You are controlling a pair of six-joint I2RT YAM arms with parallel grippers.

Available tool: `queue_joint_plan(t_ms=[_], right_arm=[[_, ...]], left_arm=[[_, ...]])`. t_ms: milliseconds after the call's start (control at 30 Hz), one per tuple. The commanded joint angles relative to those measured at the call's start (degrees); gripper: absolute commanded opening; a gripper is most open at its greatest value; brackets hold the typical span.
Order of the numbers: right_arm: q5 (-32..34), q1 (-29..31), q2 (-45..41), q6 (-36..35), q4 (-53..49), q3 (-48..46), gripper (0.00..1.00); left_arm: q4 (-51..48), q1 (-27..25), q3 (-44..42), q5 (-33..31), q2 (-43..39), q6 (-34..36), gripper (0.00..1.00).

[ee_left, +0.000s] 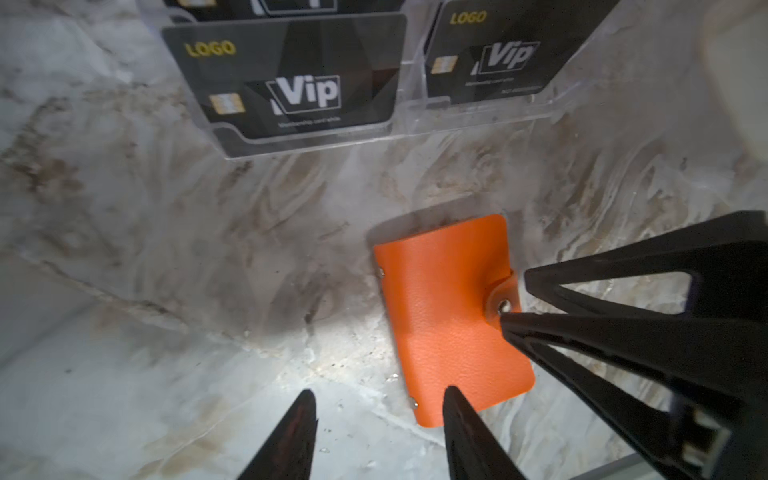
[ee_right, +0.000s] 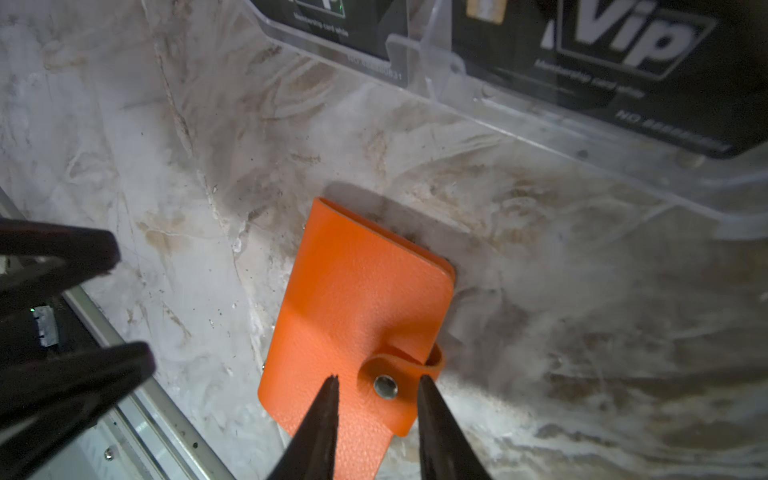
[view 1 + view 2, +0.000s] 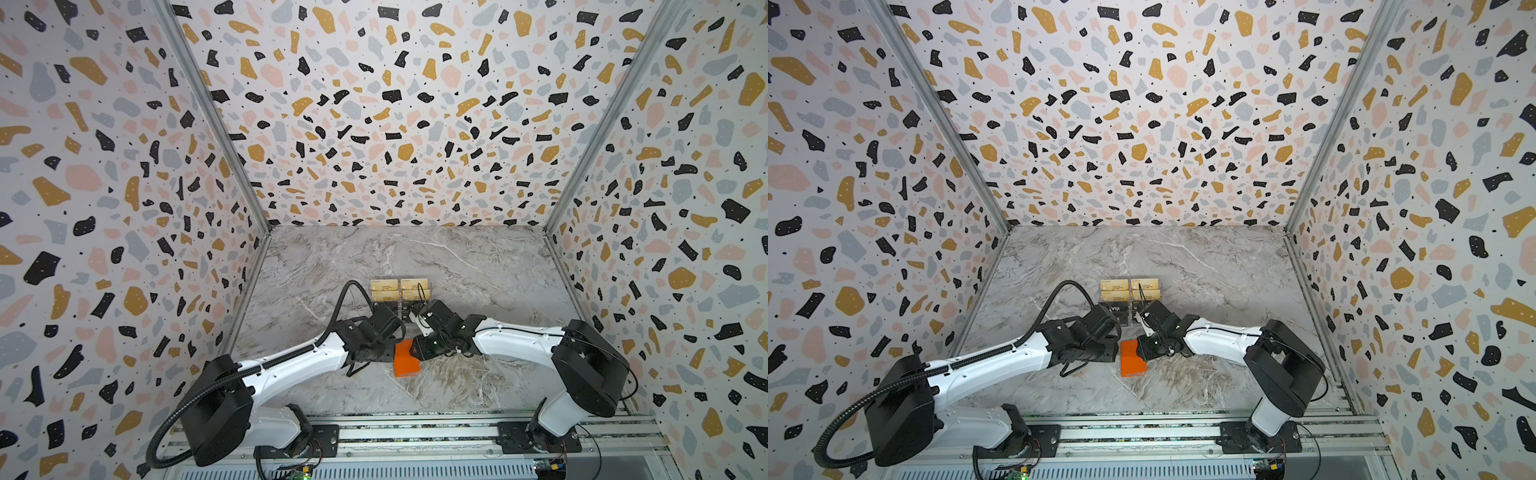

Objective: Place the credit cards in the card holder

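Note:
The card holder [image 3: 404,358] [image 3: 1133,358] is orange and snapped shut, lying flat on the marble table between both arms. My left gripper [image 1: 379,392] is open, with one fingertip [image 1: 453,399] over the holder's [image 1: 449,316] near corner and the other over bare table. My right gripper [image 2: 378,378] is open just above the holder [image 2: 357,299], its jaws straddling the strap with the metal snap [image 2: 385,386]. Nothing is held. Black "Vip" credit cards [image 1: 291,79] [image 2: 623,54] stand in the lower tiers of a clear stand, gold ones [image 3: 384,285] [image 3: 1114,285] in the upper tiers.
The clear acrylic tiered stand [image 1: 316,141] [image 2: 540,124] sits just behind the holder, close to both wrists. Patterned walls enclose the table on three sides. A metal rail [image 3: 415,432] carrying the arm bases runs along the front edge.

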Motion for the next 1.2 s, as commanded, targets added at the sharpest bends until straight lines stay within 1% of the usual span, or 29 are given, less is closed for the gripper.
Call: queue_joint_plan(t_ms=[0,100,233,500,700,867,1033,1067,1167], right_arm=[[-0.6,-0.2,0.3,-1.0,-0.6,-0.3,0.33],[0.5,-0.2,0.9,-1.7,-1.5,-0.6,0.33],[0.3,-0.2,1.8,-1.8,-1.0,-1.7,0.33],[2.0,-0.2,1.9,-1.2,-0.2,-4.2,0.29],[3.0,-0.2,1.6,-1.3,-0.6,-5.4,0.28],[3.3,-0.2,1.3,-1.0,-0.2,-6.5,0.27],[3.0,-0.4,2.3,-1.6,-0.6,-6.6,0.27],[2.9,-0.6,2.3,-1.7,-0.5,-6.7,0.26],[1.9,-0.9,2.2,-1.9,0.3,-7.3,0.26]], left_arm=[[5.7,-0.3,-1.3,3.7,1.4,-1.7,0.51],[8.5,-0.4,-2.1,5.4,2.9,-2.1,0.51],[11.3,-0.4,-4.3,5.9,3.7,-2.9,0.51],[17.1,0.2,-8.3,7.9,3.6,-4.1,0.51],[23.6,2.1,-12.4,11.3,3.1,-5.6,0.52],[26.9,3.2,-14.5,12.6,2.5,-5.6,0.51],[35.0,5.2,-18.9,15.1,1.4,-6.4,0.5],[36.0,5.5,-19.5,15.8,1.2,-8.1,0.49],[39.5,5.9,-21.1,17.8,0.8,-8.3,0.49]])
